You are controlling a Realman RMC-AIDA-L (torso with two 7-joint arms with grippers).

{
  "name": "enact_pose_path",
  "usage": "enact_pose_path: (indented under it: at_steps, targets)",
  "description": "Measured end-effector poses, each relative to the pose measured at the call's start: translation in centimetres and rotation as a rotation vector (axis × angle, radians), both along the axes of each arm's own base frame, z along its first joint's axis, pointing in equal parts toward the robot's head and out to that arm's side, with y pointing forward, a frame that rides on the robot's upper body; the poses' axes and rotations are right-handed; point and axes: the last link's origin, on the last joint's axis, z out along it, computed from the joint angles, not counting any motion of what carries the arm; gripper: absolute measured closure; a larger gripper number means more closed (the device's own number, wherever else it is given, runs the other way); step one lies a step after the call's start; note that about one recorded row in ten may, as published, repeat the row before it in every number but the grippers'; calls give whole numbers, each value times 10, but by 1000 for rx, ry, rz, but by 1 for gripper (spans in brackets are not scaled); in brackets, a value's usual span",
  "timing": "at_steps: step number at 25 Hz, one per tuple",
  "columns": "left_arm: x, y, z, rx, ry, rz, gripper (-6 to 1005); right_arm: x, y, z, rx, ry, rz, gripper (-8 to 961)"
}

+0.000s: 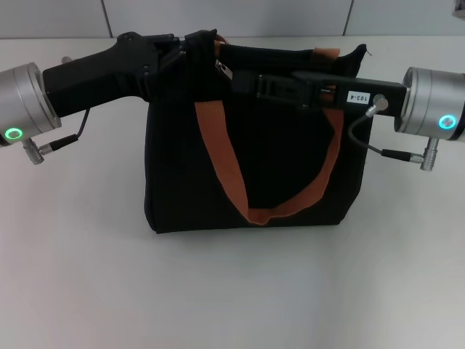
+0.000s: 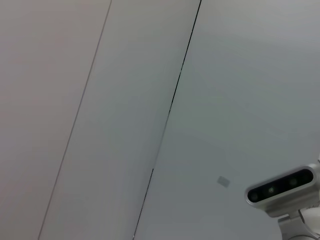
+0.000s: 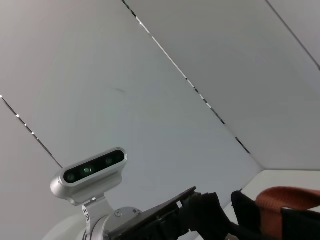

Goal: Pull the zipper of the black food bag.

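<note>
A: At the bag's top edge, toward its left end, a small silver bit shows: the zipper (image 1: 224,70), just beside the left gripper (image 1: 195,45).

B: And the black food bag (image 1: 174,174) itself?

A: It stands upright on the white table (image 1: 232,291), with one orange strap (image 1: 218,145) hanging in a loop down its near face. A second strap end shows at the bag's top right corner.

B: Is the left gripper pinching the bag?

A: It sits against the bag's top left corner, black on black. I cannot tell whether its fingers are spread or pressed together.

B: The right gripper?

A: The right gripper (image 1: 265,85) reaches in level over the bag's top from the right side, its tip near the zipper. Again, I cannot tell its state.

B: The wrist views?

A: The left one shows only wall panels and the right arm's wrist camera (image 2: 282,187). The right one shows the left arm's wrist camera (image 3: 90,172) and, low down, a bit of orange strap on the bag.
</note>
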Motion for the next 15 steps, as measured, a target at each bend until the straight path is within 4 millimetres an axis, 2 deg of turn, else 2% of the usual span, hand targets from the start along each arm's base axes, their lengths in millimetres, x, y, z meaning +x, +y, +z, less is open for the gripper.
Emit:
enact_pose_path:
  at_steps: [15]
  targets:
    - [0, 0, -1, 5, 3, -6, 976, -7, 5, -10, -37, -10, -12, 584]
